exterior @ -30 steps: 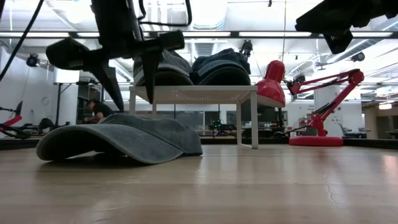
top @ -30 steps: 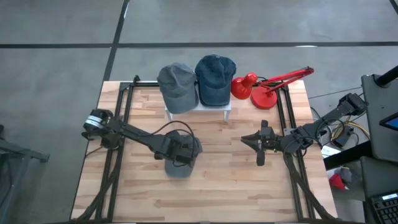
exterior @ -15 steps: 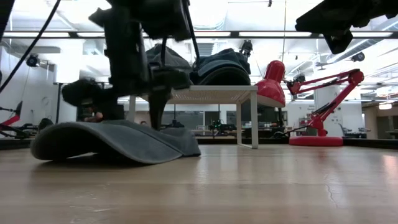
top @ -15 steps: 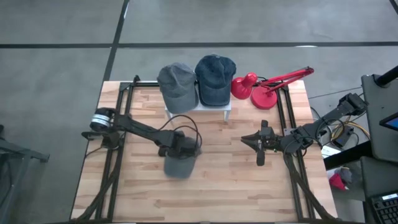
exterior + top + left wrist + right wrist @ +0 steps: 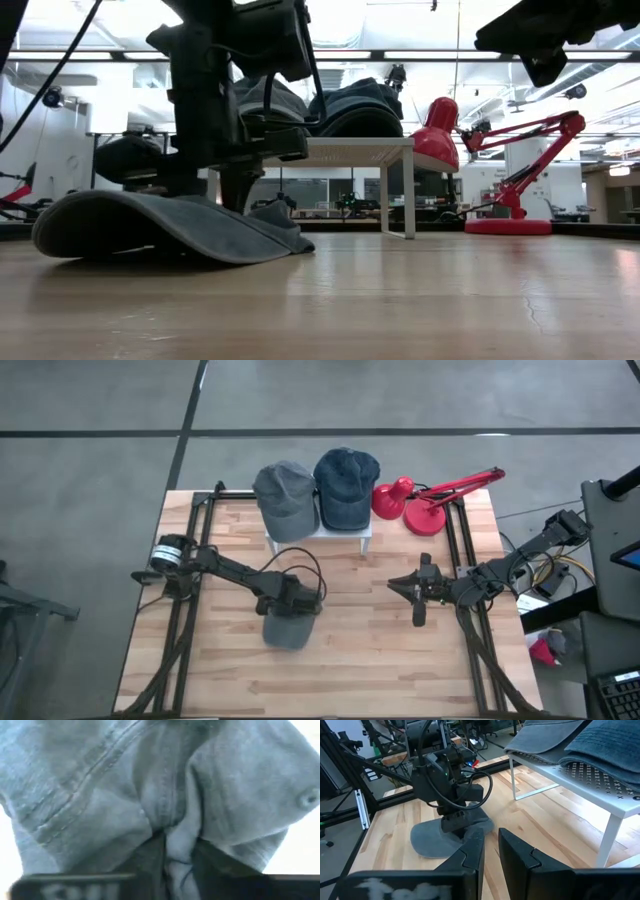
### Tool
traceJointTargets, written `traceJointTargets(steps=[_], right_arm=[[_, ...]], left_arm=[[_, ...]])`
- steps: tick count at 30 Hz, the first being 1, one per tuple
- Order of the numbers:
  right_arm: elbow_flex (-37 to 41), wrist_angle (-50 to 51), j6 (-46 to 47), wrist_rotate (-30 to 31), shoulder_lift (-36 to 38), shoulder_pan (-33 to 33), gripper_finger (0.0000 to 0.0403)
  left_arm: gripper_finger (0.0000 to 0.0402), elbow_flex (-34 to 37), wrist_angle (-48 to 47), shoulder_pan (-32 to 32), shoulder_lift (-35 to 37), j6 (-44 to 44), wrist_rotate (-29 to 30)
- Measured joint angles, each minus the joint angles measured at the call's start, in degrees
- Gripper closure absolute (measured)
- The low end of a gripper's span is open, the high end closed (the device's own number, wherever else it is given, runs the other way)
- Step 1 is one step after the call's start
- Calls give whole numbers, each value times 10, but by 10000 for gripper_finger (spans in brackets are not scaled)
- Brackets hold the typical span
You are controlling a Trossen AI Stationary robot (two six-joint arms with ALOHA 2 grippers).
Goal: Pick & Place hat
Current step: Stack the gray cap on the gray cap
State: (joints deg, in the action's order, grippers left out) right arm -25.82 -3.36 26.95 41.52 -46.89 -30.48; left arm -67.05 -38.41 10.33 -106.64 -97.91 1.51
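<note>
The left end effector [image 5: 297, 603] pinches a crown fold of the grey hat [image 5: 287, 628]. Confirm fabric fills both fingers [image 5: 150, 865] before lifting vertically off the worktop [image 5: 380, 660].

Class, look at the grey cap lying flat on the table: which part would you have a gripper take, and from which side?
Take the grey cap by its soft crown, from straight above. It lies flat, brim against the wood, so only the crown's cloth bunches into a fold. The left gripper pinches such a fold there; the left wrist view shows it between the fingers.
</note>
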Motion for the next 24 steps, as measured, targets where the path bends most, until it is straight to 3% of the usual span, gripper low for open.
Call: traceJointTargets(steps=[3,8,11,17,24], right_arm=[[0,0,0,0,0,0,351],[0,1,0,0,0,0,351],[0,1,0,0,0,0,351],[0,2,0,0,0,0,351],[0,1,-11,0,0,0,351]], left_arm=[[379,0,15,3,0,11,1],[391,-13,10,12,14,19,3],[395,-52,-42,26,36,21,4],[397,-192,-251,62,68,5,39],[397,-404,-454,106,72,-58,151]])
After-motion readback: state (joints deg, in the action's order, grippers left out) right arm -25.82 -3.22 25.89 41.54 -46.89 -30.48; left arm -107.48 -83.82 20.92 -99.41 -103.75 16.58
